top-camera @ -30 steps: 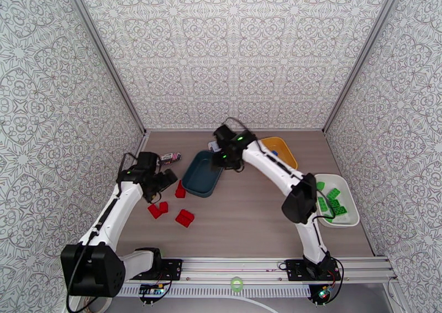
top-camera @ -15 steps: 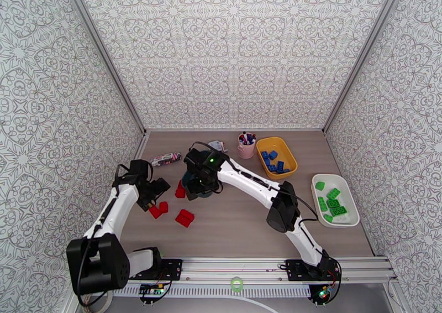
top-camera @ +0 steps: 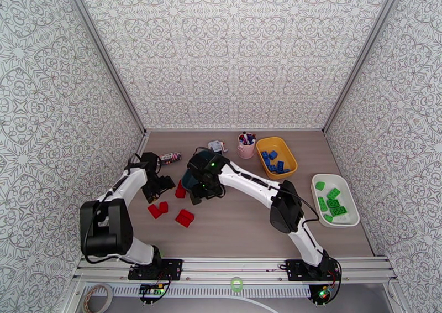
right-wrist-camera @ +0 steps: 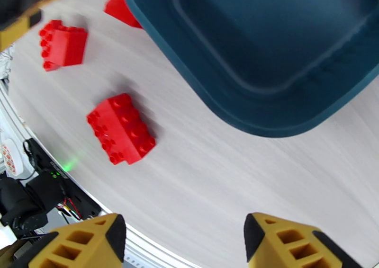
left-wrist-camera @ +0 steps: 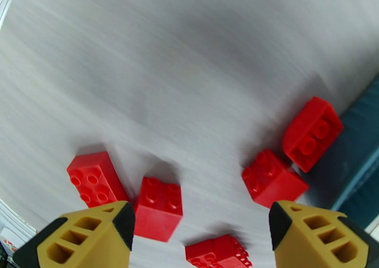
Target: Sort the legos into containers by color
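Several red legos lie on the table: two point(top-camera: 180, 189) beside the dark teal tray point(top-camera: 188, 179), three more point(top-camera: 158, 209) point(top-camera: 185, 217) nearer the front. My left gripper point(top-camera: 166, 186) hovers open just left of them; in the left wrist view the gripper point(left-wrist-camera: 203, 238) has its fingers wide, and a red lego point(left-wrist-camera: 218, 252) lies loose on the table below them. My right gripper point(top-camera: 200, 195) hangs open above the teal tray point(right-wrist-camera: 265, 51), hiding most of it, and the right gripper point(right-wrist-camera: 184, 245) holds nothing. Blue legos fill the yellow tray point(top-camera: 289, 152). Green legos sit in the white tray point(top-camera: 349, 201).
A pink cup of pens point(top-camera: 247, 145) stands left of the yellow tray. A striped packet point(top-camera: 170, 157) lies at the back left, and a small grey object point(top-camera: 216, 145) sits behind the teal tray. Patterned walls close in three sides.
My right arm swung left and forward from the back until it hung over the teal tray, uncovering the pink cup and yellow tray. The left gripper's jaws narrowed somewhat while staying near the red legos.
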{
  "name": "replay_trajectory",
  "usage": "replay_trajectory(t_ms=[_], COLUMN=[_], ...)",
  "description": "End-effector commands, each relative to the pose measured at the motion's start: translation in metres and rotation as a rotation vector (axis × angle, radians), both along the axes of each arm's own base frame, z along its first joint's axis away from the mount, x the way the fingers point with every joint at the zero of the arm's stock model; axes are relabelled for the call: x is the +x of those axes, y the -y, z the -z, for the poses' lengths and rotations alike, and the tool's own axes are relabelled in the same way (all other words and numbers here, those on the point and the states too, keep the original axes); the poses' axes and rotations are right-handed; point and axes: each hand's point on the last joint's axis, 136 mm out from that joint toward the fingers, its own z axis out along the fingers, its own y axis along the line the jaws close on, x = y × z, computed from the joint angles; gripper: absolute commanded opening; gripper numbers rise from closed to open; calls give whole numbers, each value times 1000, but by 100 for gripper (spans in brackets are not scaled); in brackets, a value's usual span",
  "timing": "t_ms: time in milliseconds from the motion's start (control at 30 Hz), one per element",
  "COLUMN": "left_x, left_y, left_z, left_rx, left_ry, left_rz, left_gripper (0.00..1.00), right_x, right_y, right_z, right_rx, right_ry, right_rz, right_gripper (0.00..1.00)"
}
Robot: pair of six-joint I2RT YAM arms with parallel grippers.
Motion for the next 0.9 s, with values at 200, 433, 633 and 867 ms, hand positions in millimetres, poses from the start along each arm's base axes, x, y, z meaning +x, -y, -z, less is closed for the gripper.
replay_trajectory(t_ms=[200,433,633,867], left_x=[-13,-20,-30,-41], left_y=[7,18,24,16], left_z=[21,27,28,26], left_rx=[1,6,15,39], left_ry=[-81,-109,-115,-126], left_rz=[36,61,67,54], left_gripper=[77,75,75,82], right_x=[-2,-1,-2,-3], right_y=[-6,-7,-6,-6], right_z=[-19,-19,-19,-20], right_rx=[50,55,54,68], right_ry=[14,16,18,12], right_rz=[-4,-5,1,12], right_gripper=[70,70,70,70])
